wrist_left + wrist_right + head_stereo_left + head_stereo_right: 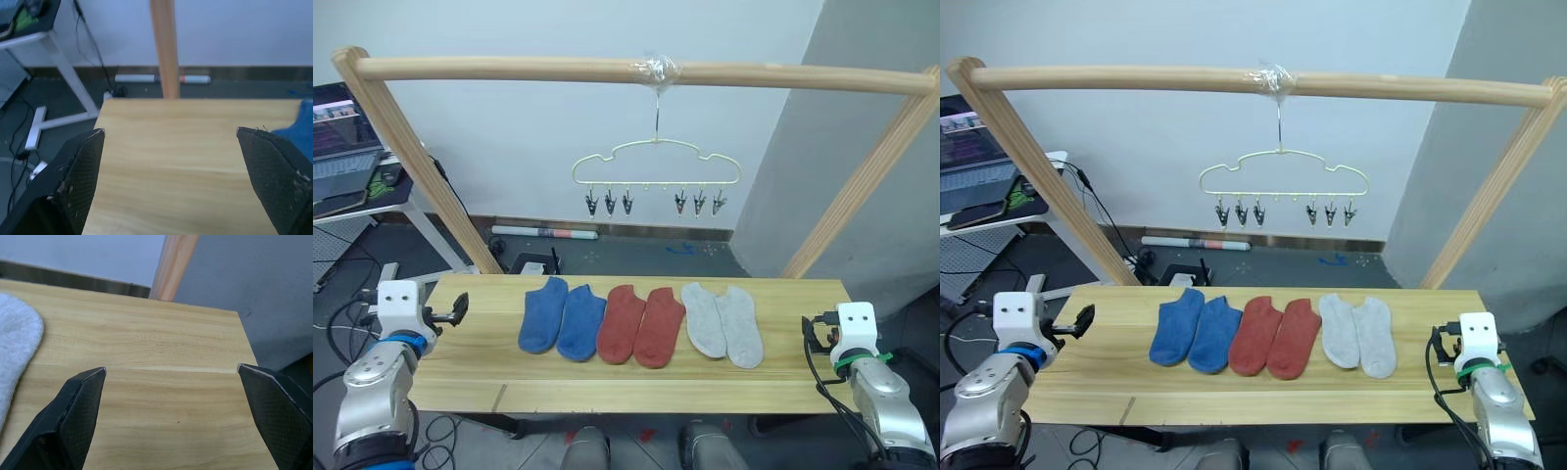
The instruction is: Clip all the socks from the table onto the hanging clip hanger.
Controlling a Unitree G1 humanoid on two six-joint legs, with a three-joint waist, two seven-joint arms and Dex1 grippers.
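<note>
We see six soft, light socks (640, 323) lying flat mid-table (607, 387) beneath the clip hanger (656, 168), best pinched at a cuff; left gripper (171, 147) and right gripper (171, 382) spread wide, empty.

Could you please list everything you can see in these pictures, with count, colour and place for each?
Blue socks: two, blue, side by side on the table, toward the robot's left.
Red socks: two, rust red, middle of the row.
Grey socks: two, light grey, toward the robot's right.
Table: one, light yellowish wood, in front of the robot.
Clip hanger: one, pale yellow wire, six dark clips with nothing in them, hanging from the pole.
Pole frame: one, light wood, standing over the table.
Laptop: one, open, on a side desk far left.
Left gripper: black fingers, open, over the table's left end.
Right gripper: black fingers, open, over the table's right end.
</note>
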